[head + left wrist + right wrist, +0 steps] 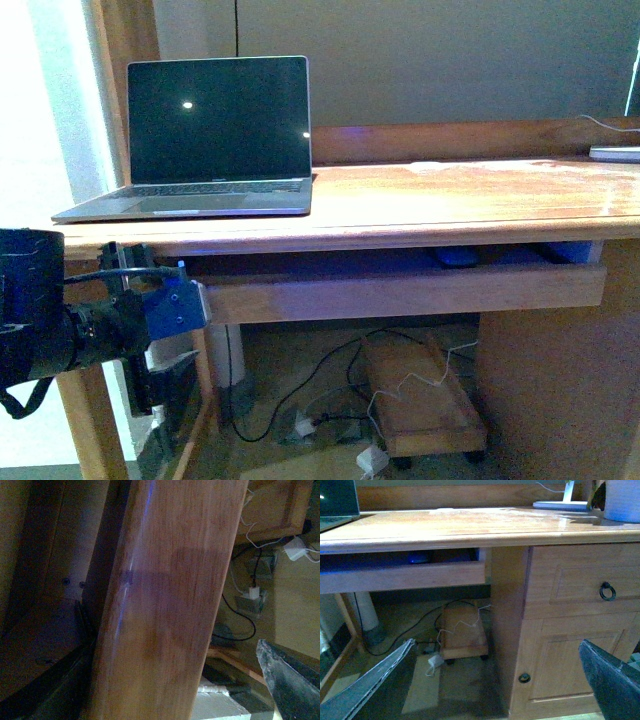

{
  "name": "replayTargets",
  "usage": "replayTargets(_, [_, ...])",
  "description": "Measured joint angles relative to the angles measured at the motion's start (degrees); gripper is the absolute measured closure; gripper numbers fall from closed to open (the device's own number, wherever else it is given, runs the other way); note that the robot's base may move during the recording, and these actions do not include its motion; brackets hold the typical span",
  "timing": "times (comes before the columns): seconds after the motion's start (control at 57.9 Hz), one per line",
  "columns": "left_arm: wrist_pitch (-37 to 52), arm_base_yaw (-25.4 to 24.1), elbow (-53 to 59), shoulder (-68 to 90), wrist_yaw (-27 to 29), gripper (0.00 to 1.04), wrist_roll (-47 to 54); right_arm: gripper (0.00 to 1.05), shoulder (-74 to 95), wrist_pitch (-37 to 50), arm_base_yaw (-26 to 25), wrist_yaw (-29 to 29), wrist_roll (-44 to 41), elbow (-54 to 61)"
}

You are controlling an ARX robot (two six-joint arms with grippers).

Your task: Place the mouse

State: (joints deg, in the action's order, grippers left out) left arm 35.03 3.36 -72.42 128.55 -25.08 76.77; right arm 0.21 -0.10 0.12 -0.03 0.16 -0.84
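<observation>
Dark grey, small and oval, the mouse [455, 258] lies inside the pull-out wooden keyboard tray [400, 290], just behind the tray's front board and toward its right end. Its long axis seems to run along that board, though shadow blurs it. The left gripper [185, 303] sits at the tray's left end, well apart from the mouse, its grip impossible to tell. The right gripper [496, 645], spread wide and empty, faces the tray's right end and is judged nearer.
</observation>
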Motion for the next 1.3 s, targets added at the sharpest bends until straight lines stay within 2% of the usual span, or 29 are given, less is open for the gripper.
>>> replayTargets(0.052, [-2.9, 0.2, -0.2, -0.9, 0.5, 0.08, 0.0, 0.07, 0.0, 0.0, 0.0, 0.0, 0.0, 0.0])
replayTargets(0.138, [-13.2, 0.8, 0.7, -4.8, 1.7, 0.08, -0.3, 0.07, 0.0, 0.0, 0.0, 0.0, 0.0, 0.0])
replayTargets(0.242, [-19.3, 2.0, 4.9, -9.7, 1.5, 0.08, -3.2, 0.07, 0.0, 0.0, 0.0, 0.0, 0.0, 0.0])
replayTargets(0.345, [-22.7, 3.4, 9.3, -13.6, 0.2, 0.08, -5.3, 0.07, 0.0, 0.0, 0.0, 0.0, 0.0, 0.0])
replayTargets(0.587, [-25.2, 7.7, 18.9, -22.2, -7.2, 0.08, -13.2, 0.07, 0.0, 0.0, 0.0, 0.0, 0.0, 0.0])
replayTargets(0.743, [-25.0, 9.2, 23.1, -26.9, -11.4, 0.08, -23.9, 0.07, 0.0, 0.0, 0.0, 0.0, 0.0, 0.0])
replayTargets(0.881, [-23.0, 10.7, 25.8, -30.8, -17.5, 0.08, -37.9, 0.07, 0.0, 0.0, 0.0, 0.0, 0.0, 0.0])
replayTargets(0.933, [-21.6, 11.7, 27.4, -33.5, -20.9, 0.08, -48.6, 0.07, 0.0, 0.0, 0.0, 0.0, 0.0, 0.0])
replayTargets(0.985, [-19.2, 12.3, 28.5, -35.5, -21.5, 0.08, -56.4, 0.07, 0.0, 0.0, 0.0, 0.0, 0.0, 0.0])
replayTargets(1.071, [-11.0, 12.1, 28.9, -38.9, -18.3, 0.08, -69.7, 0.07, 0.0, 0.0, 0.0, 0.0, 0.0, 0.0])
replayTargets(1.14, [-8.1, 11.6, 28.7, -40.5, -14.0, 0.08, -76.8, 0.07, 0.0, 0.0, 0.0, 0.0, 0.0, 0.0])
replayTargets(1.209, [-7.8, 10.9, 28.4, -41.7, -8.4, 0.08, -81.1, 0.07, 0.0, 0.0, 0.0, 0.0, 0.0, 0.0])
replayTargets(1.244, [-8.5, 10.5, 28.3, -42.4, -2.4, 0.08, -82.6, 0.07, 0.0, 0.0, 0.0, 0.0, 0.0, 0.0])
replayTargets(1.295, [-9.3, 10.2, 28.5, -43.3, 3.3, 0.08, -82.5, 0.07, 0.0, 0.0, 0.0, 0.0, 0.0, 0.0])
